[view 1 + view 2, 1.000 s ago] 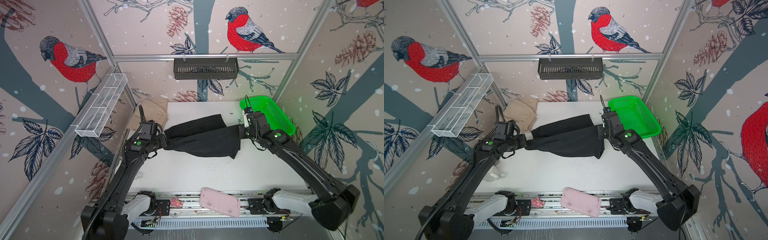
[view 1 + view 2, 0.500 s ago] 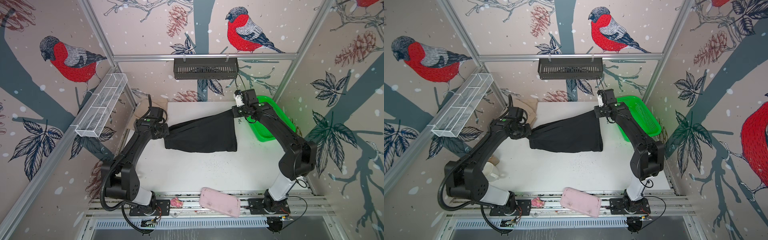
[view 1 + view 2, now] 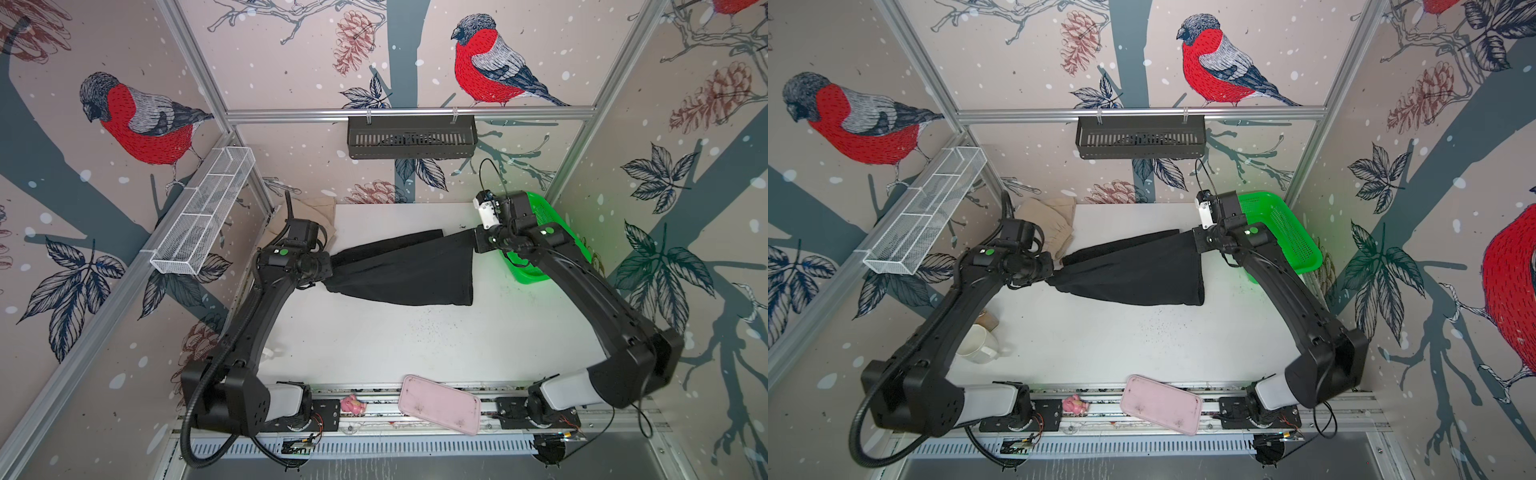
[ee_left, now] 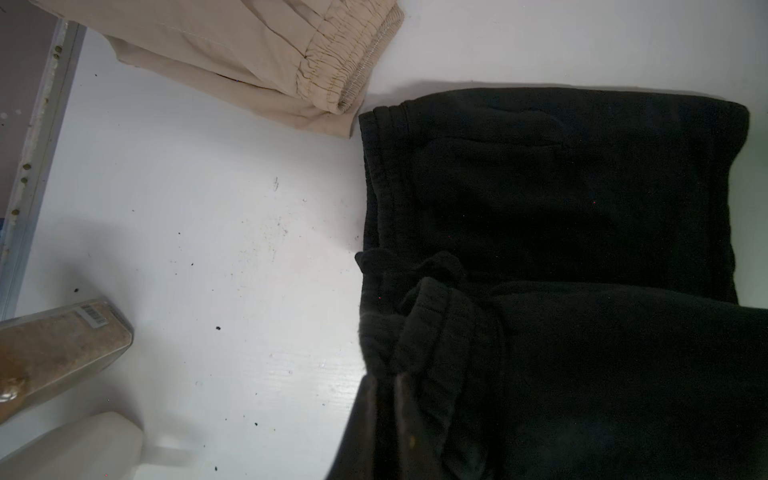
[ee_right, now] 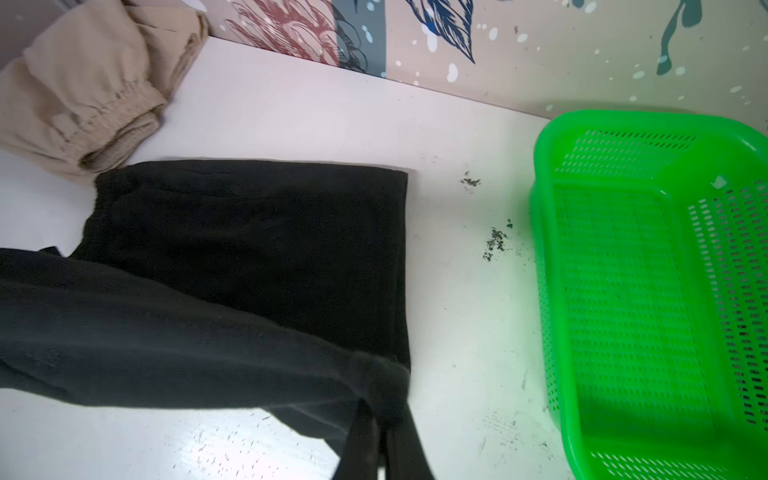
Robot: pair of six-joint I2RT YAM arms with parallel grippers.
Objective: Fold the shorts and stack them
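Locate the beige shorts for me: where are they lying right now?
In both top views the beige shorts lie bunched at the table's far left corner, partly behind the left arm, close to the black shorts.

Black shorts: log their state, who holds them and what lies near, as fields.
black shorts: one layer flat on the table, the other lifted above it and stretched between both arms
left pincer: shut on the waistband end
right pincer: shut on the opposite end
beige shorts: folded, far left corner, beside the black waistband
basket: far right, no cloth inside
stack: not yet made
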